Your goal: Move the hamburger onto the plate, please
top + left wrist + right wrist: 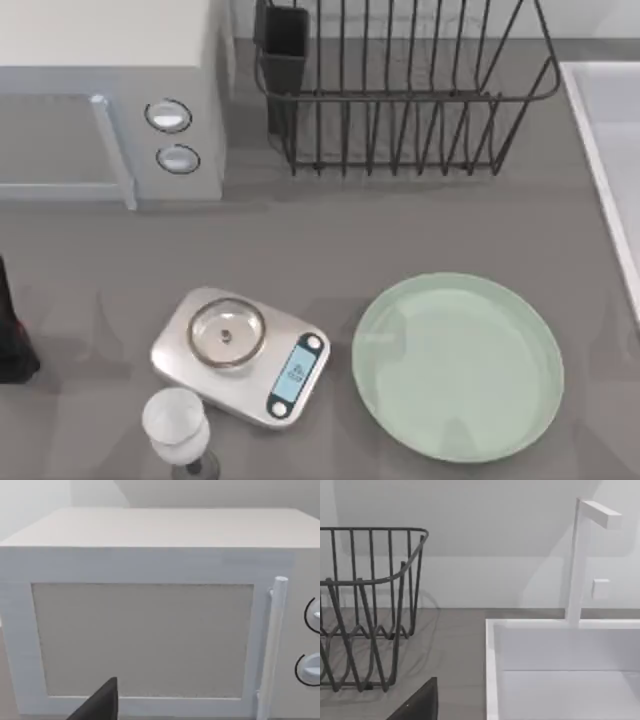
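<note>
The hamburger cannot be made out on the worktop (330,240) from above, so its place cannot be told. At the top view's left edge a dark shape (12,330), cut off by the frame, may be part of the left arm; a dark fingertip (100,705) pokes into the left wrist view and another fingertip (417,705) into the right wrist view, and whether either arm's jaws are spread or pressed together cannot be told. The plate (458,366) lies bare at the front right, just beside the kitchen scale (240,355), whose round pan (226,331) holds nothing. A wine glass (177,425) stands at the scale's front. Behind are a shut microwave (110,100), a wire dish rack (400,85) with a dark cup (284,45), and a white sink (560,670) with its tap (580,560).
</note>
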Available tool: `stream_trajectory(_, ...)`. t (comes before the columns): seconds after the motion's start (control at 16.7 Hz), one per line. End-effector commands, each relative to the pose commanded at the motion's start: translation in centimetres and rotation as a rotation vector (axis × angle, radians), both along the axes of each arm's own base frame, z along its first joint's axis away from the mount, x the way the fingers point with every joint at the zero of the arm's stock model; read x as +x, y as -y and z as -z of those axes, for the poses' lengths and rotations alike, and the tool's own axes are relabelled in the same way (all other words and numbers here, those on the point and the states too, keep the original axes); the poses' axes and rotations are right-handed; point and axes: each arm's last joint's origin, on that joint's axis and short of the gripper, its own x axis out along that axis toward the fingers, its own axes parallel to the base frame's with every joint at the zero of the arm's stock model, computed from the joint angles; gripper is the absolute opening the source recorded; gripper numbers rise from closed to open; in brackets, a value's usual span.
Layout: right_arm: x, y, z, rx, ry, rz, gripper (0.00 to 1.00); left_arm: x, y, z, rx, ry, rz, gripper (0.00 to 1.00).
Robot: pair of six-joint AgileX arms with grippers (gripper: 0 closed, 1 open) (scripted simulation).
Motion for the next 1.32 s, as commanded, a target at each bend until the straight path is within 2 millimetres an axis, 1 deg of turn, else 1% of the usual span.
stream_trajectory(0.18,0.0,0.0,-0.1,-0.013,-0.015,-0.001,1.0,0.0,0.0,0.0,0.0,0.0,0.0,1.0)
stream_trajectory(0.36,0.2,0.0,-0.9,-0.103,-0.129,-0.005,1.0,0.0,0.0,0.0,0.0,0.0,0.0,1.0)
stream_trajectory(0.48,0.7,0.1,-1.5,-0.199,-0.271,-0.02,1.0,0.0,0.0,0.0,0.0,0.0,0.0,1.0)
stream_trajectory(0.66,2.1,0.2,-2.0,-0.365,-0.567,-0.091,1.0,0.0,0.0,0.0,0.0,0.0,0.0,1.0)
stream_trajectory(0.78,3.4,0.3,-2.0,-0.47,-0.788,-0.179,1.0,0.0,0.0,0.0,0.0,0.0,0.0,1.0)
stream_trajectory(0.96,5.4,0.5,-1.7,-0.596,-1.083,-0.355,1.0,0.0,0.0,0.0,0.0,0.0,0.0,1.0)
stream_trajectory(1.14,7.2,0.7,-1.5,-0.678,-1.284,-0.537,1.0,0.0,0.0,0.0,0.0,0.0,0.0,1.0)
stream_trajectory(1.32,8.7,0.8,-1.4,-0.72,-1.4,-0.68,1.0,0.0,0.0,0.0,0.0,0.0,0.0,1.0)
